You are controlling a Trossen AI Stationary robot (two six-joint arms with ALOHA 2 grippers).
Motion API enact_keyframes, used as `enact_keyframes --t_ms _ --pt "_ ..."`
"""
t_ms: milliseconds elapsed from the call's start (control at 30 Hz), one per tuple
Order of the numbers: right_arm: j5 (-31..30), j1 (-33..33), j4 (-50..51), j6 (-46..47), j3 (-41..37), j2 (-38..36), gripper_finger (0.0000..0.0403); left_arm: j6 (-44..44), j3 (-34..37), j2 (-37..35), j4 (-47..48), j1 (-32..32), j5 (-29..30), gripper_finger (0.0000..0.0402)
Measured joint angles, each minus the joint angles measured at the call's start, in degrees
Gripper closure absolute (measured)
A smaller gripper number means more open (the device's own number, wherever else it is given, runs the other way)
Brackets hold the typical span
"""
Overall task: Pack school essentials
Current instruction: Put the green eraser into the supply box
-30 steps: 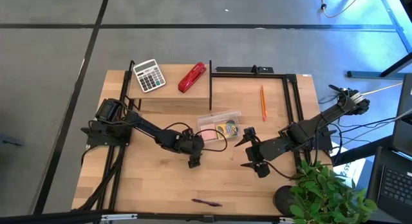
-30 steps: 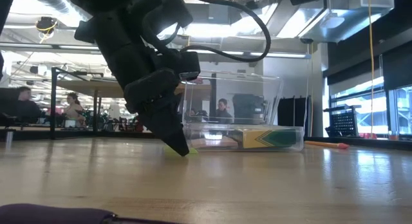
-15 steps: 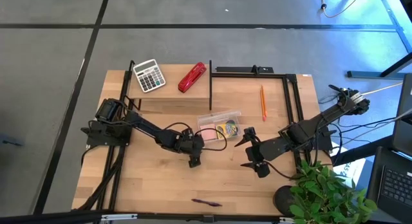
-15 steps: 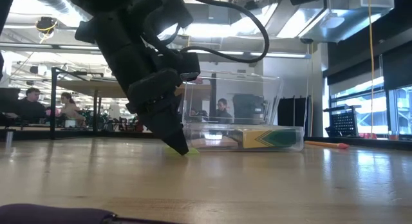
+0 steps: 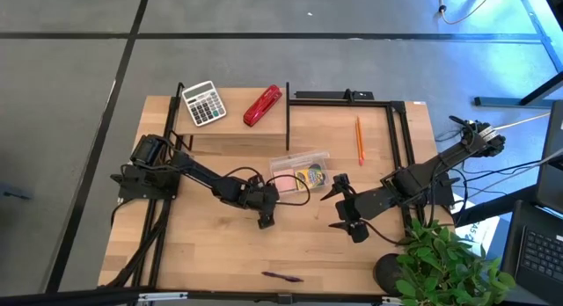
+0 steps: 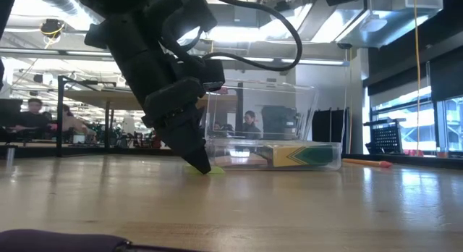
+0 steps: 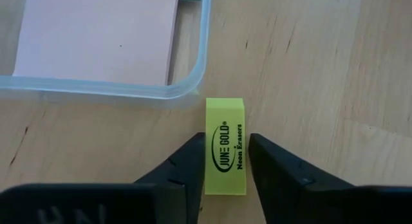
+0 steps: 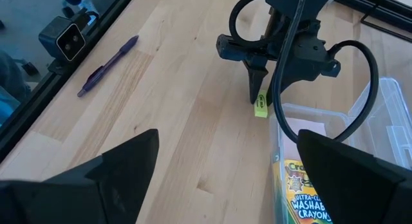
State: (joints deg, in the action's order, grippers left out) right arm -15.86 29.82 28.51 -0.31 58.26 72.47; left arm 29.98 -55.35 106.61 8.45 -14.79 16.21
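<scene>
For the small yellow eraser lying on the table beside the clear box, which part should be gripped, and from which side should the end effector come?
Grip the yellow eraser across its two long sides, coming from above. It lies flat on the wood, just outside the clear box, so only its narrow width fits between the fingers. The left end effector already straddles it this way, one finger on each long side.

Both arms are matte black, built of boxy jointed segments. A looping black cable point(image 8: 360, 76) runs along the left arm's wrist. The fingers point(image 7: 183, 169) are dark, wedge-shaped and taper to blunt tips.
</scene>
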Motion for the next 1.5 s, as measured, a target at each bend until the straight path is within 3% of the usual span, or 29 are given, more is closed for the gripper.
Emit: enact_keyframes --t_ms 533,1067,1500 --pt "-0.02 0.00 0.00 0.04 0.00 0.00 0.0034 0.40 0.00 -0.28 0.01 0.00 -0.35 0.0310" --pt "-0.02 0.00 -0.50 0.05 0.07 0.02 0.0034 2.67 0.15 -2.44 1.71 -1.19 -5.14 0.0310" --pt "-0.02 0.00 -0.59 -0.02 0.07 0.02 0.0034 2.95 -0.01 -9.36 1.30 -3.42 -4.78 0.0310"
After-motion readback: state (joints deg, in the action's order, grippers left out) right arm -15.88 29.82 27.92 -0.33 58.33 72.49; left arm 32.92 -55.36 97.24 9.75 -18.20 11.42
